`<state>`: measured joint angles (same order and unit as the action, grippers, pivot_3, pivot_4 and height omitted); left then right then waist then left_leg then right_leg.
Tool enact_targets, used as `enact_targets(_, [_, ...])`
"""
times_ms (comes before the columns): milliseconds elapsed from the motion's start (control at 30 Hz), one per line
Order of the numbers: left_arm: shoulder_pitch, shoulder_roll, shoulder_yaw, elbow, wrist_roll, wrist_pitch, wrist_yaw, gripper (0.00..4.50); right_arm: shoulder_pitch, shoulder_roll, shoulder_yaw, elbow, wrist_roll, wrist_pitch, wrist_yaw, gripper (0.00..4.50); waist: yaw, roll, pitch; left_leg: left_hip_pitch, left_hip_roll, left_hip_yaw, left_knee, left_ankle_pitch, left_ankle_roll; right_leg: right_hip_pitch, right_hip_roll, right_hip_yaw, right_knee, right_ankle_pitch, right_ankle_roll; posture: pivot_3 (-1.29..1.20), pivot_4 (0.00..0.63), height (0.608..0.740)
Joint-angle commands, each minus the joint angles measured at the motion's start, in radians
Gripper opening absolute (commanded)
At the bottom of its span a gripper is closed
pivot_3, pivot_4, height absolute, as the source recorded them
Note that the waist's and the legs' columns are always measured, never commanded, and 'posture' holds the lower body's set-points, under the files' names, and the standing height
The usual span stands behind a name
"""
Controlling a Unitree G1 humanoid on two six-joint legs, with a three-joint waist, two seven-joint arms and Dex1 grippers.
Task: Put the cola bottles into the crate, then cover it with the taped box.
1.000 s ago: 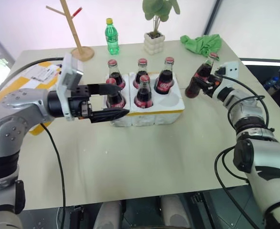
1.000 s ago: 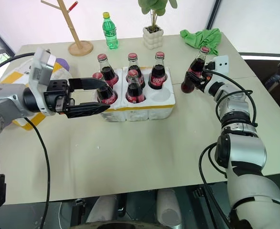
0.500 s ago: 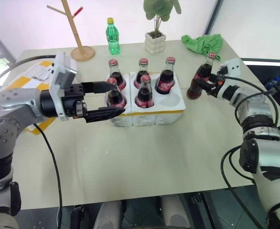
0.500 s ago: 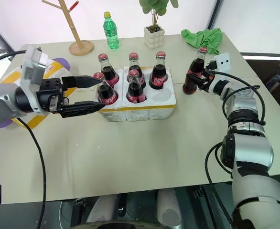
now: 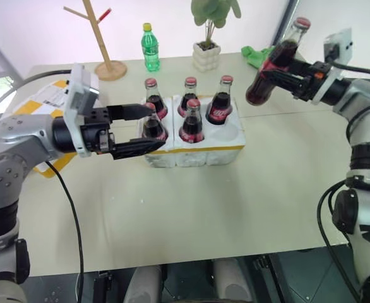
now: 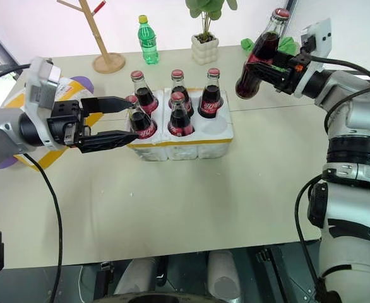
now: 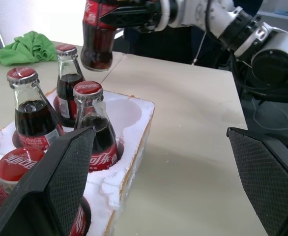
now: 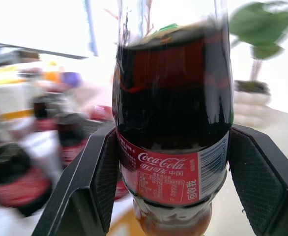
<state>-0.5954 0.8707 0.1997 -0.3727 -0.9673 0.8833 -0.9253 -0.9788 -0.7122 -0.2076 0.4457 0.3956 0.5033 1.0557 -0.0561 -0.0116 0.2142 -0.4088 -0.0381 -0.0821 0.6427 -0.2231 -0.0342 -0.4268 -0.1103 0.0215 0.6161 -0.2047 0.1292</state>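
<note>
From the head camera, the right gripper (image 5: 285,74) was clamped on a cola bottle (image 5: 272,66) at upper right, tilted above the table (image 5: 235,189). The left gripper (image 5: 148,129), fingers apart, half hid the crate's (image 5: 223,146) front-left bottle. The taped box (image 5: 43,101) lay largely behind the left arm. In the left wrist view, the picture's bottom edge cut off the crate's near corner. In the right wrist view, the background was blurred.

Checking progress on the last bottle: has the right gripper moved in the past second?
Yes. The right gripper, shut on the sixth cola bottle, has lifted it off the table; against the green cloth, it now hangs higher, tilted.
</note>
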Motion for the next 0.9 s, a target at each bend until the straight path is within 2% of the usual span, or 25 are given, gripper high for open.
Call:
enact_targets(33, [-0.008,0.005,0.008,-0.005,0.011,-0.025,-0.012,4.5,0.014,-0.031,-0.03,-0.146,0.079,0.052,0.035,2.64,0.002,0.0,0.0,0.0,0.0,0.0,0.0,0.0,0.0,0.0,0.0,0.0,0.0,0.0,0.0,0.0,0.15,0.74])
enact_targets(200, [-0.008,-0.004,0.004,-0.008,0.025,-0.04,-0.015,4.5,0.093,-0.076,-0.024,-0.259,0.146,0.118,0.141,2.64,0.013,0.0,0.0,0.0,0.0,0.0,0.001,0.0,0.0,0.0,0.0,0.0,0.0,0.0,0.0,0.0,0.15,0.74])
enact_targets(300, [-0.003,-0.012,0.004,-0.008,0.027,-0.046,-0.011,4.5,0.105,-0.085,-0.019,-0.278,0.161,0.135,0.153,2.64,0.014,0.0,0.0,0.0,0.0,0.0,0.001,0.0,0.0,0.0,0.0,0.0,0.0,0.0,0.0,0.0,0.15,0.74])
enact_targets(900, [-0.021,-0.029,-0.008,-0.009,0.028,-0.036,-0.001,4.5,0.1,0.025,0.094,-0.287,0.143,0.106,0.137,2.64,0.017,0.0,0.0,-0.001,0.0,0.0,0.001,0.0,0.0,0.0,0.0,0.0,0.0,0.0,0.0,0.0,0.15,0.74])
